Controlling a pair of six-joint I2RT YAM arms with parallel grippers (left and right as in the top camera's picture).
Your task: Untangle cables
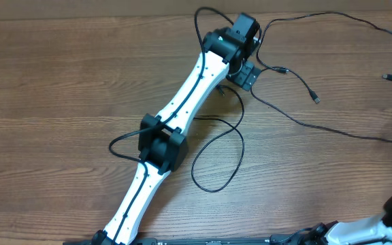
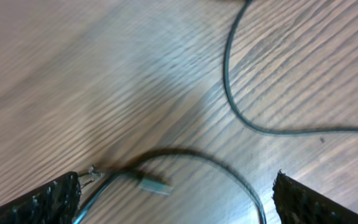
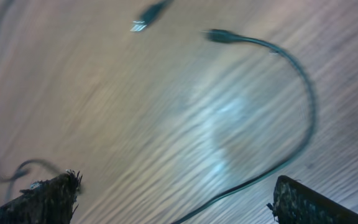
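Both spread & empty: L gripper [image 2: 176, 186], R gripper [image 3: 176, 180]; cables [image 1: 241, 146] count unclear.

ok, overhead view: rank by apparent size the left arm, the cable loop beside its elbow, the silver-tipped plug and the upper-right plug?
1. left arm
2. cable loop
3. silver-tipped plug and upper-right plug: both tiny, look alike, so tied.

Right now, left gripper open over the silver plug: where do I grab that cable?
The cable just behind its plug, from straight above: it lies flat on the table below the open left gripper. The plug points roughly finger to finger, so probably turn the wrist to close across it.
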